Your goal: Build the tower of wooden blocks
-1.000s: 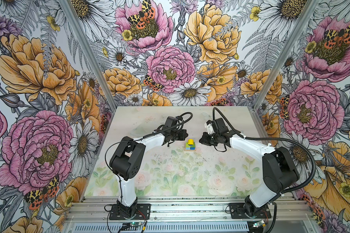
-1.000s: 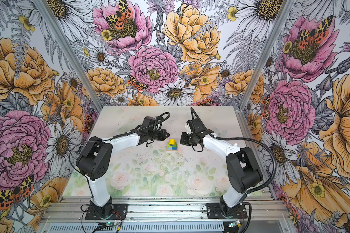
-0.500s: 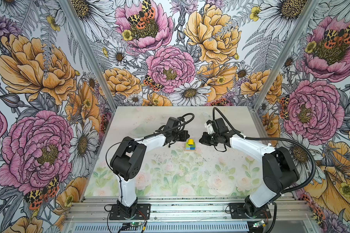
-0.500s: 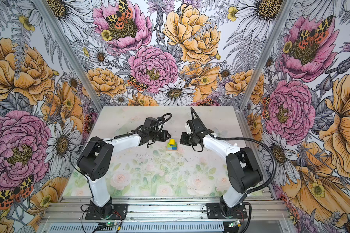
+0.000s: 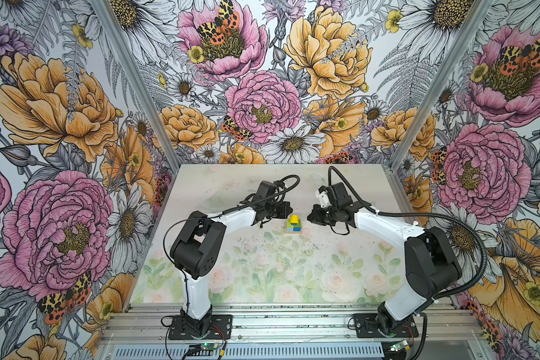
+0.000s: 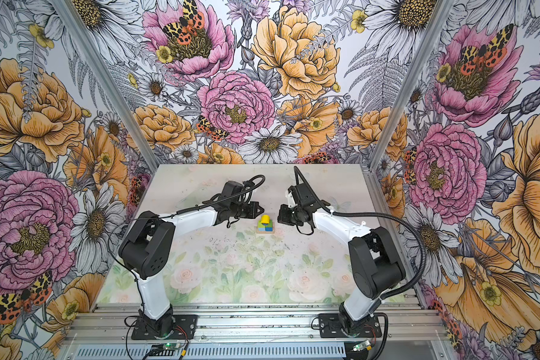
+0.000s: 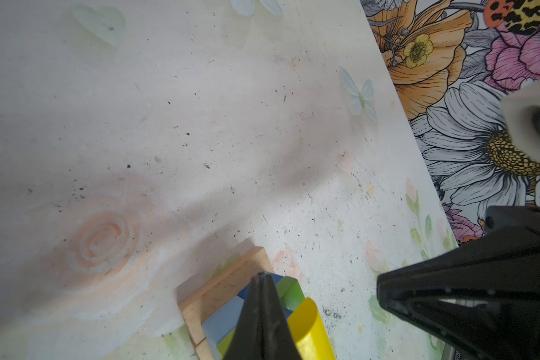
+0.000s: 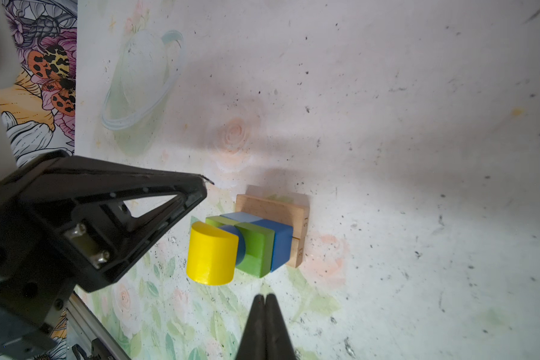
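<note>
The wood block tower (image 5: 293,223) (image 6: 265,225) stands mid-table between my two grippers. In the right wrist view two tan bars (image 8: 272,210) form its base. On them sit a light blue cube (image 8: 240,216) and a dark blue cube (image 8: 282,246), with green blocks on top. Above those a blue cylinder (image 8: 231,232) carries the yellow half-round (image 8: 211,255). My left gripper (image 5: 289,208) (image 7: 262,276) is shut and empty, its tip just beside the tower's top. My right gripper (image 5: 308,217) (image 8: 265,296) is also shut and empty, a short way off on the other side.
Flowered walls (image 5: 262,109) enclose the table (image 5: 262,274) at the back and both sides. An aluminium rail (image 5: 278,321) with both arm bases runs along the front edge.
My left gripper has crept a little to the right, closer to the tower. The right arm and the blocks have not moved.
</note>
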`<act>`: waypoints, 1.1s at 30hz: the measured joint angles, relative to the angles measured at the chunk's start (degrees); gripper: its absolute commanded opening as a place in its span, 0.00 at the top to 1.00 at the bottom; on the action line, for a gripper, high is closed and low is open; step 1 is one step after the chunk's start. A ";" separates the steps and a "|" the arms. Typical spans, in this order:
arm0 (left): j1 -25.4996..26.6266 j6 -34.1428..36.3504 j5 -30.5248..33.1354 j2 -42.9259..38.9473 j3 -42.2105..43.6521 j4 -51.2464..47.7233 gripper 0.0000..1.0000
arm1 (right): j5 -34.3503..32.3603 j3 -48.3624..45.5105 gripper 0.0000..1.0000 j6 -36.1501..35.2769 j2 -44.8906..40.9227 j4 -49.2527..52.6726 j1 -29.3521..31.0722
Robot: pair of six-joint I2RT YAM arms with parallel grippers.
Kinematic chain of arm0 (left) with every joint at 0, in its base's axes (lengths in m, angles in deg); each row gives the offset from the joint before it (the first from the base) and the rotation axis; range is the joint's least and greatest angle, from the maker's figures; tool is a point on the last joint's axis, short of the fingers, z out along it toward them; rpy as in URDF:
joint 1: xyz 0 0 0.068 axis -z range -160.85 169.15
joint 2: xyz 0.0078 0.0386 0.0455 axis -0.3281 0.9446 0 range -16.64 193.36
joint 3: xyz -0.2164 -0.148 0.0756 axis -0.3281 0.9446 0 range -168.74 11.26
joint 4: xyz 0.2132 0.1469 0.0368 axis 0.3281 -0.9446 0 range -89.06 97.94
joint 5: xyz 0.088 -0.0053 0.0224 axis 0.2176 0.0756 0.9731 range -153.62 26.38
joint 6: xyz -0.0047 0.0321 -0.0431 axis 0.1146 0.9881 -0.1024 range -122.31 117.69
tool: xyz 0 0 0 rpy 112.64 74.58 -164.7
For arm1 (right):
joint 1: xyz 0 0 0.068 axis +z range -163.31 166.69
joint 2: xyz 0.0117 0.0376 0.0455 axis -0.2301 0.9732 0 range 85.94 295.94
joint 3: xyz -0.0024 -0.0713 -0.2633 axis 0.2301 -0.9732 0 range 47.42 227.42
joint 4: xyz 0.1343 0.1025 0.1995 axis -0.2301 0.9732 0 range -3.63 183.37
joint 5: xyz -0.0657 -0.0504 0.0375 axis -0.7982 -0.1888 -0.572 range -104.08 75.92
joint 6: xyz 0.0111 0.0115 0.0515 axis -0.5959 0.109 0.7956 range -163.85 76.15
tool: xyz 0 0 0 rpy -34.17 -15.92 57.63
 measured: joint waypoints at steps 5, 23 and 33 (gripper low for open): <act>0.28 0.00 0.00 0.00 0.00 -0.07 1.00 | 0.00 0.00 1.00 0.00 0.00 0.00 0.00; 0.59 0.46 0.02 0.00 -0.02 -1.36 1.00 | 0.00 0.00 1.00 0.00 0.00 0.00 0.00; 0.59 0.46 0.02 0.00 -0.02 -1.53 1.00 | 0.00 0.00 1.00 0.00 0.00 0.00 0.00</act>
